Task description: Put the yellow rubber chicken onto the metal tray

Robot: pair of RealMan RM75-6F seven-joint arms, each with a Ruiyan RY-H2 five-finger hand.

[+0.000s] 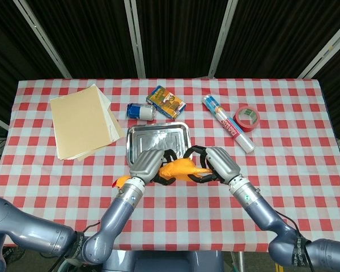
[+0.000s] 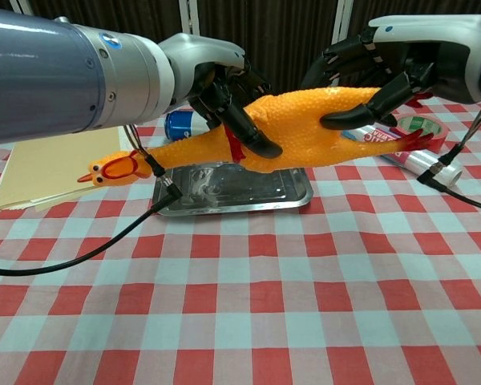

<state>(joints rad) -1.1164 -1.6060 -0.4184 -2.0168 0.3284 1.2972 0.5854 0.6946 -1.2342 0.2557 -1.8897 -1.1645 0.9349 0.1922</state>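
Observation:
The yellow rubber chicken hangs in the air, gripped by both hands. My left hand holds its front part near the neck. My right hand grips its rear part. Its head points left and its red feet point right. The metal tray lies on the cloth just under and behind the chicken, with nothing on it. From the head view, the chicken sits between my left hand and right hand, just in front of the tray.
Tan folders lie at the left. A blue can and a small box sit behind the tray. A white tube and a red tape roll lie at the right.

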